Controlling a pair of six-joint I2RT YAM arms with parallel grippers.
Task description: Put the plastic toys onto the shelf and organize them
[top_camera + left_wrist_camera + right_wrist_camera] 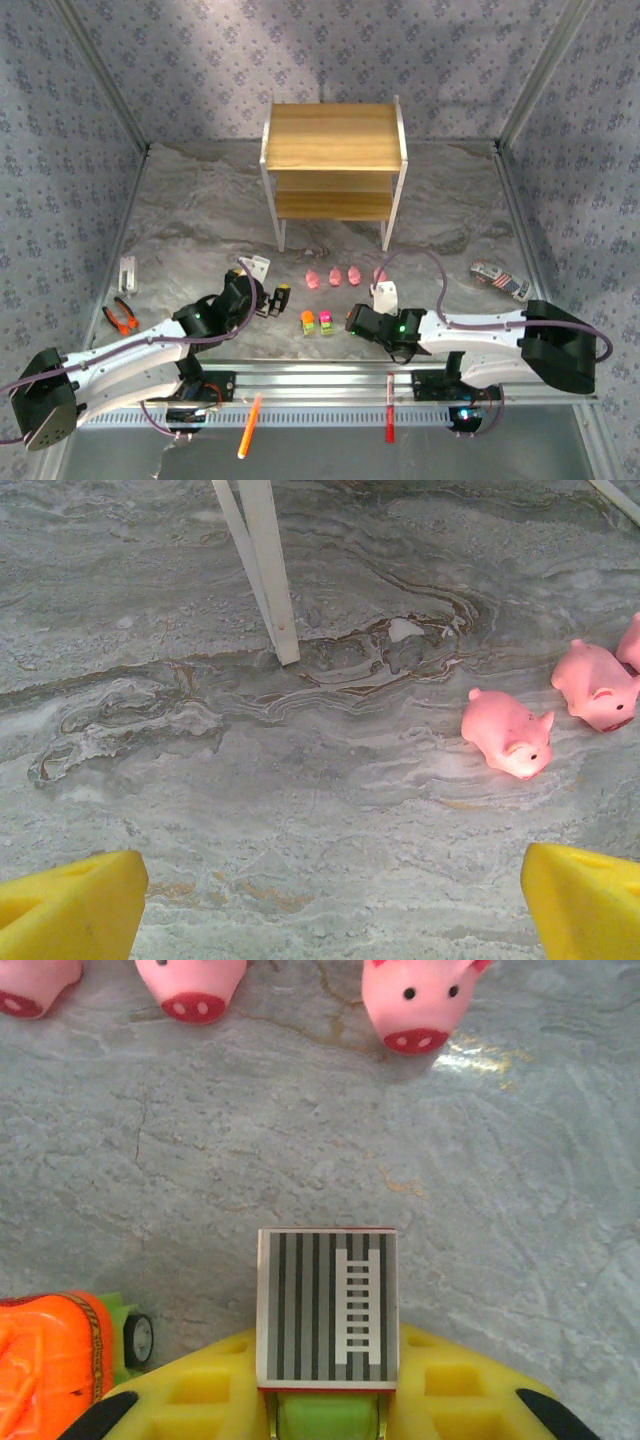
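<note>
The shelf [335, 165] stands at the back centre; one of its white legs [270, 570] appears in the left wrist view. A row of pink pigs [334, 275] lies in front of it, also seen close up as pigs [508, 733] [415, 1000]. My right gripper [328, 1410] [340, 321] is shut on a blocky green toy with a grey striped ladder top [327, 1305]. An orange-topped toy [308, 321] [50, 1360] sits just left of it. My left gripper [330, 910] [272, 299] hangs wide open over bare table, left of the pigs.
Orange-handled pliers [120, 318] and a white piece [128, 270] lie at the left. White parts of my grippers flank the pigs. A flag-patterned toy car [500, 280] is at the right. An orange pen [248, 425] and a red pen [390, 420] rest on the near rail.
</note>
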